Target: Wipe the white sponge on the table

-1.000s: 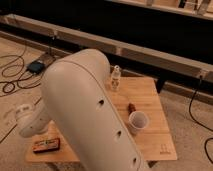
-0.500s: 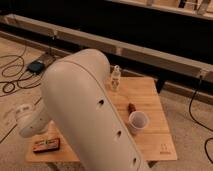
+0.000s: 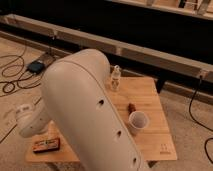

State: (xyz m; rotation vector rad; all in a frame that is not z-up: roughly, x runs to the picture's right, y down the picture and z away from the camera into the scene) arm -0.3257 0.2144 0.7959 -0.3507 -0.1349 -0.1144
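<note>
1. Tool: not in sight, hidden by the arm; jaws spread wide, no grip showing.
2. Big white arm link (image 3: 85, 115) fills the middle and covers much of the worktop (image 3: 147, 95); its rounded joint (image 3: 29, 121) sits at the left edge.
3. White sponge: not visible, can't tell where it lies.
4. Dark flat packet (image 3: 46, 145) at the front left corner, just below the joint.
5. Small pale bottle (image 3: 116, 77) upright near the back edge.
6. Small brown item (image 3: 132, 107) mid-right, white paper cup (image 3: 138, 121) upright just in front of it.
7. Dark mark (image 3: 164, 148) near the front right corner.
8. Cables (image 3: 15, 65) on the floor, left.
</note>
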